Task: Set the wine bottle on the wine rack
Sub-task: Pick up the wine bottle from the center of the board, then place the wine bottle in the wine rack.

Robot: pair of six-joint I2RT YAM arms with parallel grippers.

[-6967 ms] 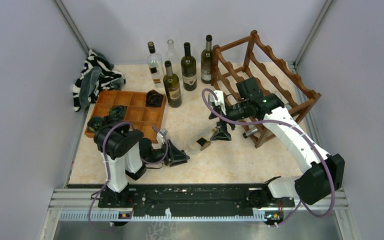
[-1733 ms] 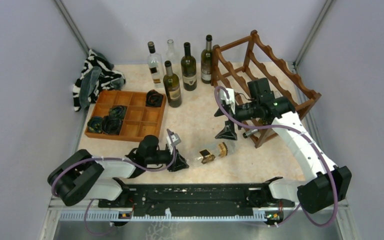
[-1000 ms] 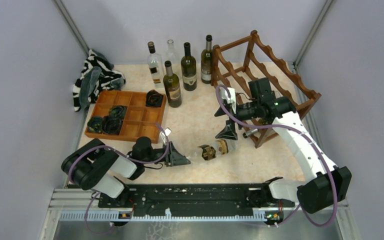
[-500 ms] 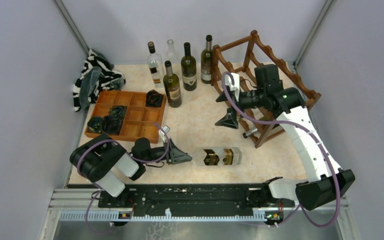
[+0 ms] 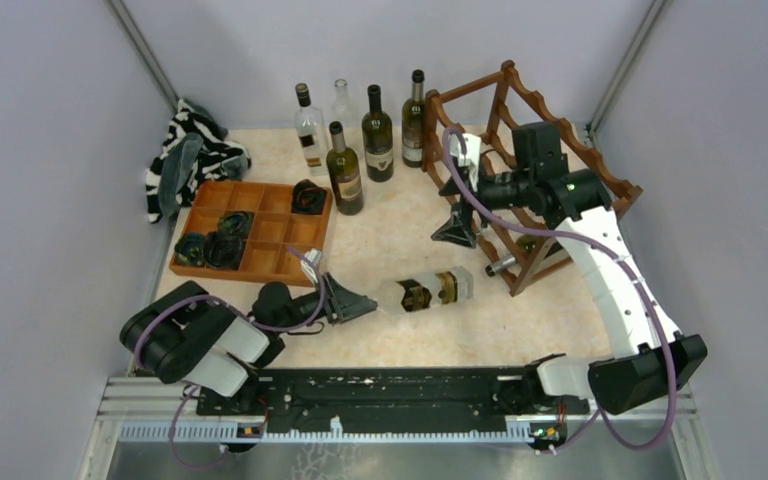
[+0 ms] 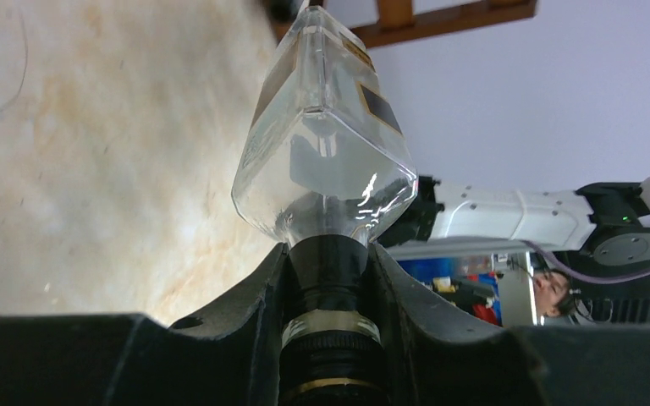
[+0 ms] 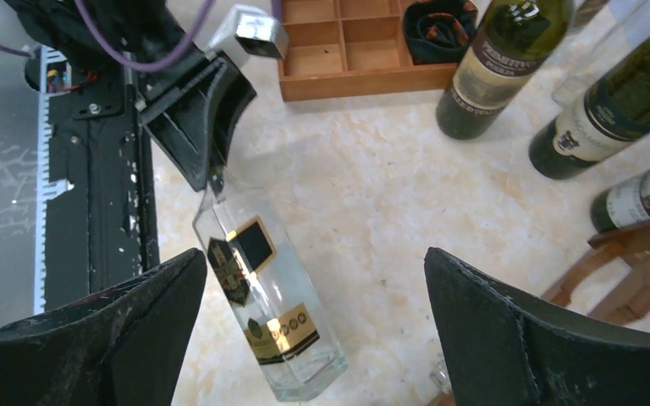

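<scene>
Pale lavender walls close in a beige marbled tabletop (image 5: pixel 390 225), and we take the dark reddish-brown wine rack (image 5: pixel 506 95), standing at the back right, as our landmark. The clear, square-sided wine bottle (image 5: pixel 425 291) is outside the rack. It is held on its side in front of the rack's lower front corner, base toward that corner and near it but apart, neck pointing away from the rack. Its body hangs above the table.

The left gripper (image 5: pixel 368 299), at the end of the bottle farthest from the rack, is clamped on the bottle's dark-capped neck. In the left wrist view we see its 2 black fingers (image 6: pixel 258 300) pressed against either side of that neck. The right gripper (image 5: pixel 454 208) hovers just in front of the rack's open face, higher than the bottle, with its 2 fingers spread wide and holding nothing.

5 upright bottles (image 5: pixel 378 135) stand just left of the rack, the nearest beside its post. Farther left of the rack sits an orange-brown compartment tray (image 5: pixel 250 272) with dark rolled items in some cells. Farthest from the rack lies a zebra-striped cloth (image 5: pixel 195 150).
</scene>
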